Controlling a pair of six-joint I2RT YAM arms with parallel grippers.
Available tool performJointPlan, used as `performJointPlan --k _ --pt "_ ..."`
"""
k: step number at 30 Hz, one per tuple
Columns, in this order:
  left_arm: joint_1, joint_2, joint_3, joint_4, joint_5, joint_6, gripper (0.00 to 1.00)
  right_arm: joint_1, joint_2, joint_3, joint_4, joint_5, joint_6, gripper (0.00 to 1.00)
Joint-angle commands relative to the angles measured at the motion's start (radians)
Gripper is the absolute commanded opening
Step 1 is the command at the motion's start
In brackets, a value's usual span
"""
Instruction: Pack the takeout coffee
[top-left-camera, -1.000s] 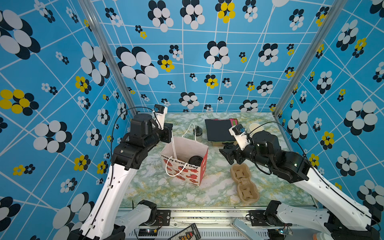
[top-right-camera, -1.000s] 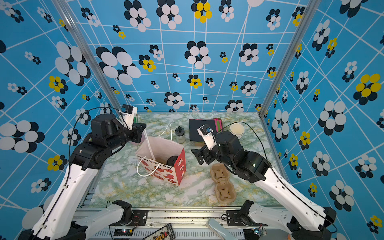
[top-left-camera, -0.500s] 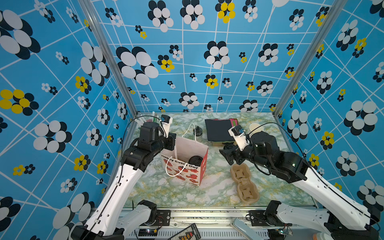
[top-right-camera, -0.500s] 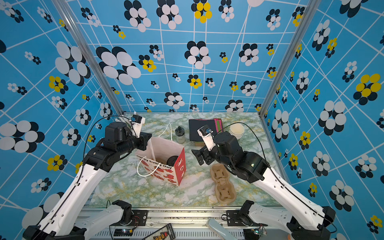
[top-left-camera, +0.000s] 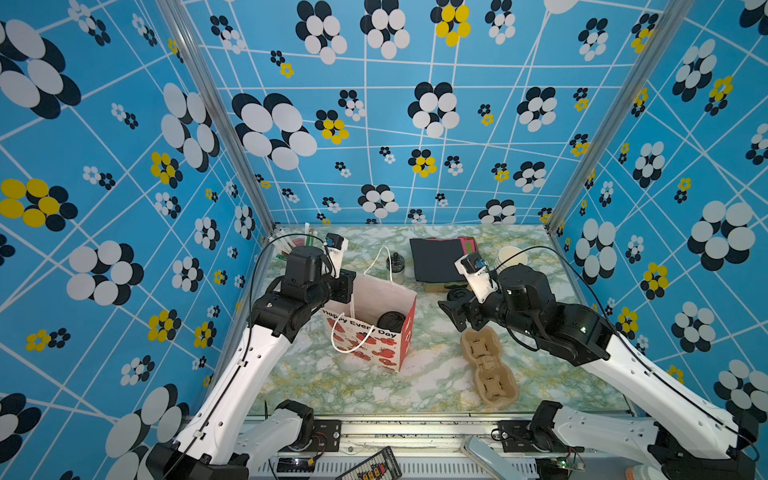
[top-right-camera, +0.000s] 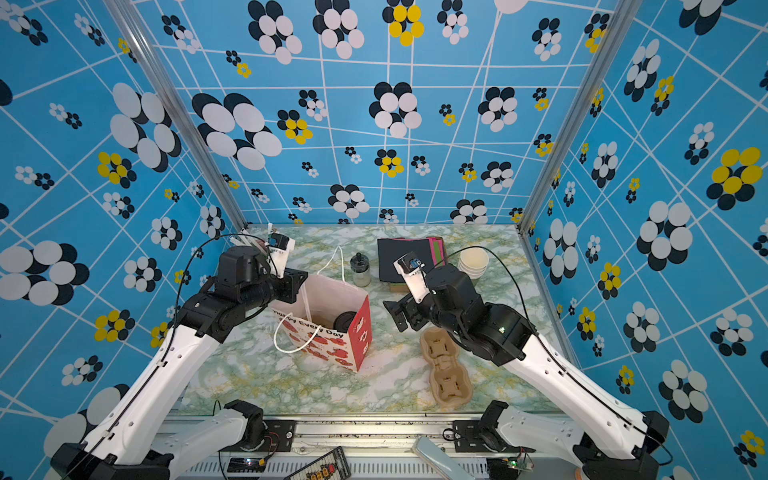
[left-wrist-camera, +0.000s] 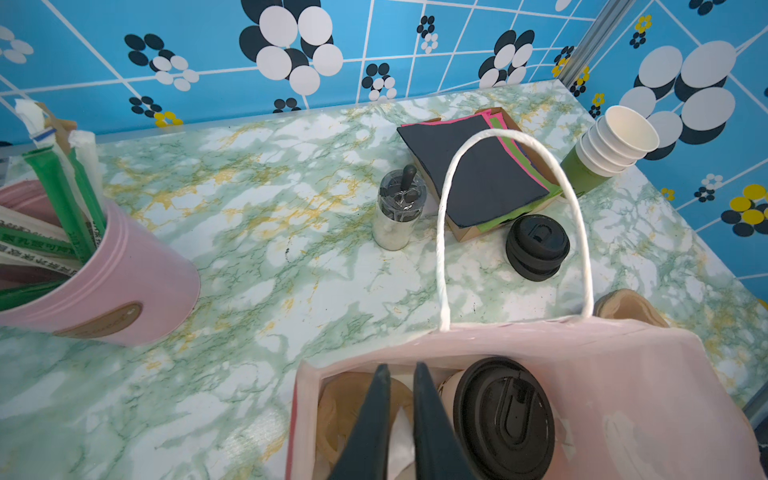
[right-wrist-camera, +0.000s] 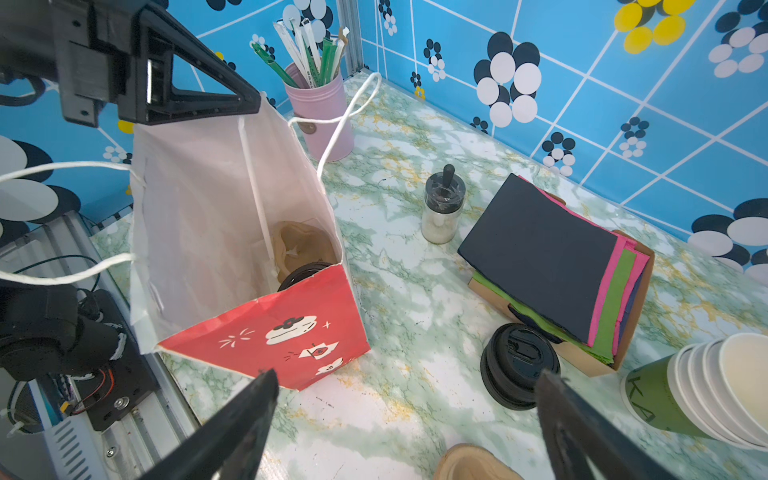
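Since one second earlier the left arm has swung inward and its wrist sits lower, at the bag's left rim. The bag, its contents and the right arm stand as they did.

From left to right:

- A pink cylindrical tin (left-wrist-camera: 124, 282) of paper-wrapped straws (right-wrist-camera: 307, 54) stands in the far left corner of the green-veined marble tabletop (top-left-camera: 374, 386).
- The left gripper (left-wrist-camera: 401, 370) reaches over the left end wall of the red-and-white printed paper bag (top-left-camera: 368, 347) with white cord handles. Its fingers (left-wrist-camera: 370, 424) lie almost together, and a strip of white paper shows in the narrow gap. Whether they pinch it cannot be told.
- The takeout coffee (top-left-camera: 390, 322), a paper cup under a round black sip lid, stands upright inside the bag at its right end. It is next to a brown moulded-pulp holder (left-wrist-camera: 353, 399) that is also in the bag.
- Behind the bag stands a small glass shaker (top-left-camera: 395, 266) with a black top.
- Right of the shaker, black, pink and green napkins (top-left-camera: 434, 262) lie stacked in a cardboard tray (right-wrist-camera: 590, 359), with a squat stack of black lids (right-wrist-camera: 519, 365) just in front.
- The right gripper (right-wrist-camera: 407, 374) hovers above the table between bag and lids, its fingers spread wide and empty.
- A brown pulp cup carrier (top-left-camera: 488, 365) lies nearer the front edge, and nested white cups (top-left-camera: 509, 255) stand at far right.
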Motion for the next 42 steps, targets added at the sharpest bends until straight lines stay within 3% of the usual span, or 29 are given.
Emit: performJointPlan --k 1,12,20,29,37,42 --pt "-0.006 -0.002 0.003 -0.017 -0.001 -0.001 0.2 -0.009 0.005 -0.013 0.007 0.013 -0.004 0.99" --pt "-0.006 -0.033 0.061 -0.058 -0.021 -0.004 0.42 -0.016 0.021 -0.006 -0.006 0.055 0.012 0.99" --pt "-0.007 -0.104 0.075 -0.055 0.016 -0.05 0.61 -0.137 0.085 0.03 -0.057 0.071 0.082 0.99" --pt "-0.006 -0.153 0.048 -0.097 0.021 -0.061 0.71 -0.226 0.353 0.177 -0.097 0.02 0.156 0.97" --pt "-0.007 -0.186 0.026 -0.1 0.009 -0.062 0.76 -0.26 0.639 0.377 -0.124 0.083 0.179 0.89" --pt "-0.006 -0.183 0.024 -0.102 0.014 -0.062 0.79 -0.313 0.741 0.432 -0.134 0.097 0.217 0.84"
